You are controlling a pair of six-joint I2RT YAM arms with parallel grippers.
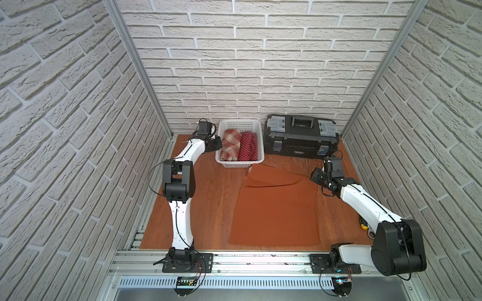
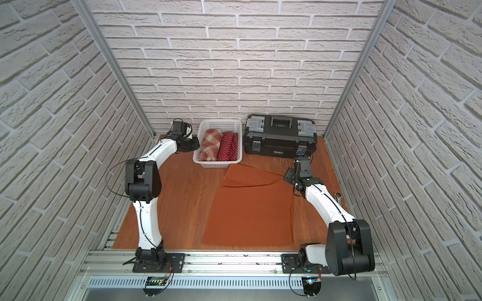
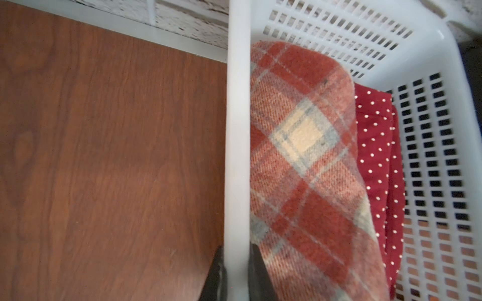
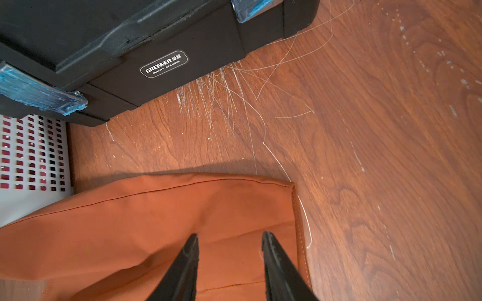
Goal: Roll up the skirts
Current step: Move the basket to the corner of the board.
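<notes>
The rust-orange skirt (image 1: 273, 208) lies flat on the wooden table (image 1: 203, 203), its long axis front to back, wide hem toward the robot and narrow end by the white mesh basket (image 1: 240, 164). The plaid roll (image 1: 230, 144) and polka-dot roll (image 1: 248, 146) lie side by side in the basket, also lengthwise front to back. The left gripper (image 3: 236, 263) clamps the basket's rim, while the right gripper (image 4: 229, 242) hangs unclenched over the orange skirt's far corner.

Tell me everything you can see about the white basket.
The white basket is a rectangular plastic tub with slotted mesh walls and a smooth rim. It stands upright at the back of the wooden table, beside the black toolbox. Two rolled skirts lie in it side by side: the plaid roll and the polka-dot roll. The left gripper is shut on its side rim, one finger inside, one outside. A corner of the orange skirt reaches its front wall.
</notes>
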